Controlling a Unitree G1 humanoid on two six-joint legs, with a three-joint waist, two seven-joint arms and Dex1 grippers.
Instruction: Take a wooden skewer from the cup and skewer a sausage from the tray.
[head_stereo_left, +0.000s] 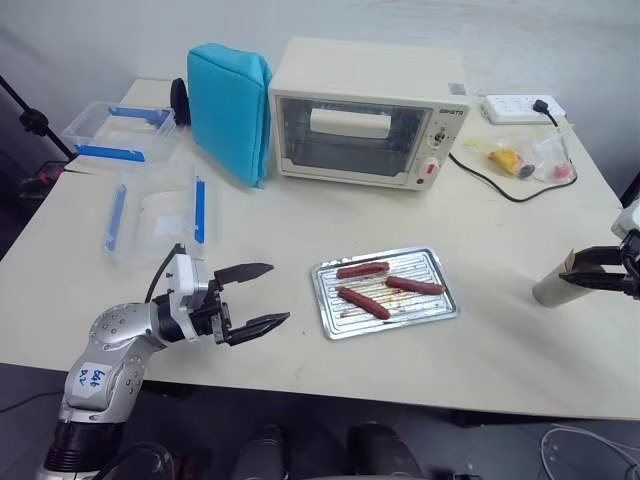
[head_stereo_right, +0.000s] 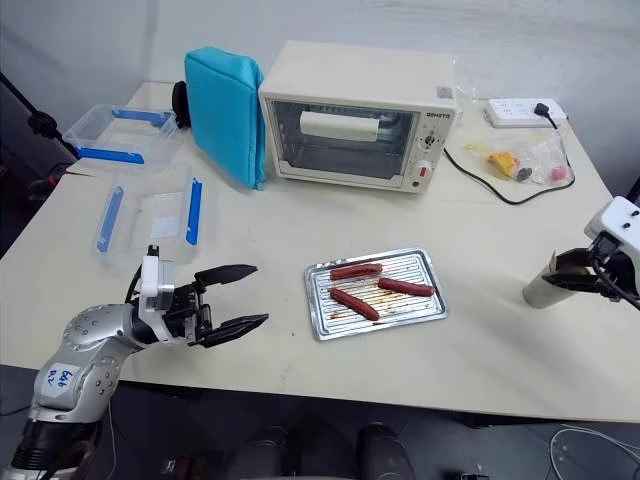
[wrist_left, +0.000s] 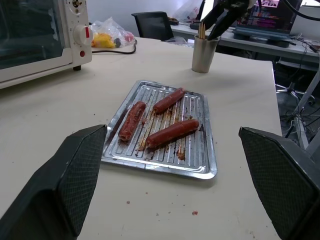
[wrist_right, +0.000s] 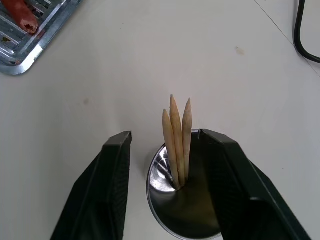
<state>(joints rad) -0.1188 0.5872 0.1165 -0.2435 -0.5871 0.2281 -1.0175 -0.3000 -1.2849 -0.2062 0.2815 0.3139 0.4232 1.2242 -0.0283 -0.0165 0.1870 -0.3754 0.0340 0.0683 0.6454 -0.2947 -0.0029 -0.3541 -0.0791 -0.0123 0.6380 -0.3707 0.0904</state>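
I'm on the first step, the pick from the cup, and nothing is in my grasp yet. Largest first: the table (head_stereo_left: 300, 230) carries everything. Off to the left of my right gripper (wrist_right: 167, 137), well apart from it, sits the tray (head_stereo_left: 445, 305), with three sausages lying flat on its ridged bottom. The sausage (head_stereo_left: 364, 302) nearest my left gripper lies with its long axis slanting across the tray's ridges, the other two at their own slants beside it. My left gripper (head_stereo_left: 258, 296) hangs near the tray's left end, jaws spread wide and empty, fingers aimed level toward the tray.

Now the business end. The cup (wrist_right: 182, 210) stands upright directly under my right gripper, between the two fingers, which are parted and straddle its rim without pinching anything. Three sticks stand bunched in it; the wooden skewer (wrist_right: 175, 135) I want is the middle one. It leans a little against the cup's wall, long axis near upright, pointed tip up and away from the cup's bottom, rising just past my fingertips.

Next move, as I judge it: close on one stick only, near its upper part, then draw it straight out along its own axis so the other two stay put.
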